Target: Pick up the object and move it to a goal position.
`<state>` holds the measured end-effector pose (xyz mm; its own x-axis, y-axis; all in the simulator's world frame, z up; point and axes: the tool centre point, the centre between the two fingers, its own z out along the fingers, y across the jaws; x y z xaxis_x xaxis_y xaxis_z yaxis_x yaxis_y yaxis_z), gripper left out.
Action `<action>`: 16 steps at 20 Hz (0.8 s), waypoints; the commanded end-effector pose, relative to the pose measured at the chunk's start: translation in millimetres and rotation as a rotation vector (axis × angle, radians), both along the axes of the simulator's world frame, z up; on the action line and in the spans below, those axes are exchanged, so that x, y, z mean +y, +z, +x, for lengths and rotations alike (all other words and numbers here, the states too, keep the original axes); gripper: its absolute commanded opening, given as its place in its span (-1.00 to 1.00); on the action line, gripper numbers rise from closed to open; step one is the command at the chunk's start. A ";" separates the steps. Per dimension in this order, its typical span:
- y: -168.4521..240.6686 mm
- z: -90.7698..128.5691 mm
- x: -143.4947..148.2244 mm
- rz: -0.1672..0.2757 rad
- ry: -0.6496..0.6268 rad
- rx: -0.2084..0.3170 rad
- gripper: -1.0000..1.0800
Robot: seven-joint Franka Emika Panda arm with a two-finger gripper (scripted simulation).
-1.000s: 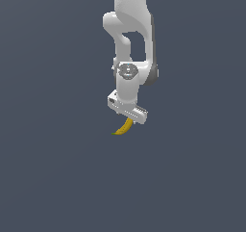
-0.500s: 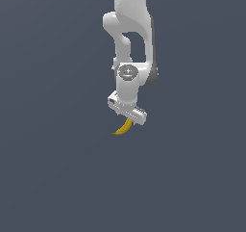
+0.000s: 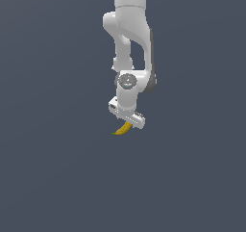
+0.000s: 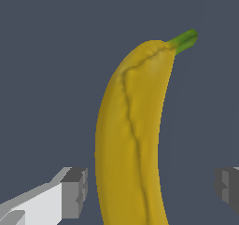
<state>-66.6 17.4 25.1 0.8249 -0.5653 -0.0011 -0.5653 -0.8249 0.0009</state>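
The object is a small curved yellow banana (image 3: 123,129) with a green stem tip, lying on the dark grey floor in the exterior view. My white gripper (image 3: 127,124) hangs straight over it and covers its upper end. The wrist view fills with the banana (image 4: 130,135), which runs lengthwise between my two grey fingertips. My gripper (image 4: 149,186) is open. One fingertip (image 4: 74,191) stands just off one side of the fruit, and the other fingertip (image 4: 227,184) stands farther off the opposite side. Neither one touches it.
A flat, dark grey floor (image 3: 57,178) stretches on all sides. The white arm (image 3: 129,33) rises straight up from the gripper and out of the picture.
My gripper has come down a little toward the banana. The banana has stayed where it lay.
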 end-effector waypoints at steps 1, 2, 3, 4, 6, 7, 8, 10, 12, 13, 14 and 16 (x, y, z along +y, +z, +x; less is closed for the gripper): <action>-5.4 0.7 0.2 0.000 0.000 -0.001 0.92; -6.2 0.8 0.3 0.000 0.000 -0.001 0.92; -6.5 0.9 0.3 0.000 0.000 -0.001 0.92; -6.5 0.9 0.3 0.000 0.000 -0.001 -1.00; -6.5 0.9 0.3 0.000 0.000 -0.001 -1.00; -6.5 0.9 0.3 0.000 0.000 -0.001 -1.00; -6.5 0.9 0.3 0.000 0.000 -0.001 -1.00; -6.5 0.9 0.3 0.000 0.000 -0.001 -1.00; -6.5 0.9 0.3 0.000 0.000 -0.001 -1.00; -6.5 0.9 0.3 0.000 0.000 -0.001 -1.00; -5.2 1.6 1.4 0.001 0.001 -0.004 -1.00; -4.3 2.2 1.7 0.001 0.001 -0.004 -1.00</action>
